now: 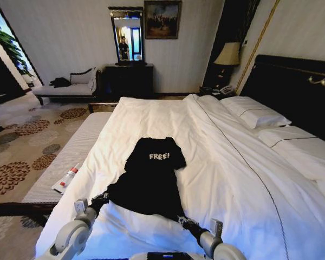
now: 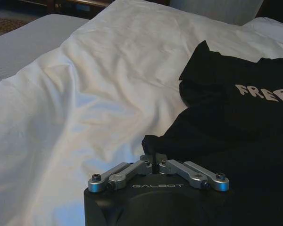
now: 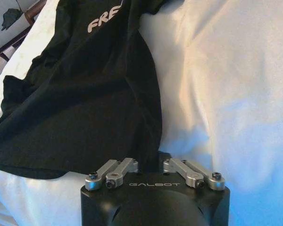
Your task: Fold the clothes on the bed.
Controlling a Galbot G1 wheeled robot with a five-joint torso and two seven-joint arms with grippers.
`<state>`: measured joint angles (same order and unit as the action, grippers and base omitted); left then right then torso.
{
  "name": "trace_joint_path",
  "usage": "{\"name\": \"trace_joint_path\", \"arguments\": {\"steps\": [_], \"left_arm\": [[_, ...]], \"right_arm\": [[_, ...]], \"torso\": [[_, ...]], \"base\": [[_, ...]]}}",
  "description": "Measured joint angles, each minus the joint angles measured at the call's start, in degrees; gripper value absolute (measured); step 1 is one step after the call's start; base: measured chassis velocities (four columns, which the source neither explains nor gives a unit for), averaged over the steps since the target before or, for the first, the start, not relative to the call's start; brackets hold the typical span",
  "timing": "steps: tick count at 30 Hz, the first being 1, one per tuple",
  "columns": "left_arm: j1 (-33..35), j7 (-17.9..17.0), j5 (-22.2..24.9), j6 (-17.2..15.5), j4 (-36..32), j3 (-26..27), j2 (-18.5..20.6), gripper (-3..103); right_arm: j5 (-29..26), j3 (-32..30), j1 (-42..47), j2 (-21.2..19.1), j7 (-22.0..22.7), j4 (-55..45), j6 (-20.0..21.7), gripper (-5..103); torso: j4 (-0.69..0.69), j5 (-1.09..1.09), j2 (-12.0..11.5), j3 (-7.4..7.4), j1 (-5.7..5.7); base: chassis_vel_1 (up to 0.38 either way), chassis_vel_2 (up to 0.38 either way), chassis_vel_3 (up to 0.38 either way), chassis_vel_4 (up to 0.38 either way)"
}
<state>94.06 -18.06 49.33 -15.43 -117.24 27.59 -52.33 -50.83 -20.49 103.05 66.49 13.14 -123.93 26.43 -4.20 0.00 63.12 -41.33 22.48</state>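
The clothes (image 1: 149, 176) are one black T-shirt with white "FREE!" lettering, lying chest up on the bed's white duvet (image 1: 233, 162). My left gripper (image 1: 99, 202) is at the near left hem corner. In the left wrist view that gripper (image 2: 154, 160) is shut on a pinched point of black fabric (image 2: 212, 132). My right gripper (image 1: 187, 222) is at the near right hem corner. In the right wrist view the shirt (image 3: 94, 99) spreads out ahead and its hem runs in between the jaws of this gripper (image 3: 150, 162), which are closing on it.
White pillows (image 1: 257, 114) and a dark headboard (image 1: 298, 86) lie to the right. A grey bench (image 1: 70, 151) along the bed's left side carries a small bottle (image 1: 69, 176). A chaise longue (image 1: 70, 86) and a dark dresser (image 1: 129, 78) stand by the far wall.
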Motion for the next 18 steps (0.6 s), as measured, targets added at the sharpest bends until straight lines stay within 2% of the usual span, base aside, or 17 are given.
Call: {"name": "trace_joint_path", "arguments": {"steps": [1, 3, 4, 6, 12, 16, 18], "left_arm": [[0.0, 0.0, 0.0, 0.0, 0.0, 0.0, 0.0, 1], [0.3, 0.0, -0.2, 0.1, -0.1, 0.0, 0.0, 1], [0.3, 0.0, -0.3, 0.2, -0.2, 0.0, 0.0, 1], [0.6, 0.0, -0.4, 0.2, -0.4, 0.0, -0.1, 1], [2.6, -0.1, -1.4, 0.5, -1.5, 0.7, -0.4, 1], [8.5, 0.2, -4.2, 1.2, -3.2, 1.8, -2.3, 1], [8.8, 0.3, -4.4, 1.2, -3.3, 1.9, -2.5, 1]], "right_arm": [[0.0, 0.0, 0.0, 0.0, 0.0, 0.0, 0.0, 21], [0.0, 0.0, 0.2, 0.0, 0.1, -0.2, 0.0, 10], [0.0, 0.0, 0.3, 0.0, 0.1, -0.3, 0.0, 10], [0.0, -0.2, 0.6, -0.2, 0.2, -0.7, 0.0, 2], [-0.1, -1.2, 1.6, -1.5, 1.2, -2.1, 0.7, 0], [-0.2, -1.8, 3.4, -3.7, 2.9, -4.1, 2.2, 0], [-0.2, -1.8, 3.5, -3.8, 2.9, -4.2, 2.3, 0]], "torso": [[0.00, 0.00, 0.0, 0.00, 0.00], [0.00, 0.00, 0.0, 0.00, 0.00], [0.00, 0.00, 0.0, 0.00, 0.00], [0.00, 0.00, 0.0, 0.00, 0.00], [-0.01, 0.00, 0.0, 0.00, 0.00], [0.01, 0.00, 0.0, 0.00, 0.00], [0.00, 0.00, 0.0, 0.00, 0.00]], "base": [[0.000, 0.000, 0.000, 0.000], [0.000, 0.000, 0.000, 0.000], [0.000, 0.000, 0.000, 0.000], [0.000, 0.000, 0.000, 0.000], [0.000, 0.000, 0.000, 0.000], [0.000, 0.000, 0.000, 0.000], [0.000, 0.000, 0.000, 0.000]]}}
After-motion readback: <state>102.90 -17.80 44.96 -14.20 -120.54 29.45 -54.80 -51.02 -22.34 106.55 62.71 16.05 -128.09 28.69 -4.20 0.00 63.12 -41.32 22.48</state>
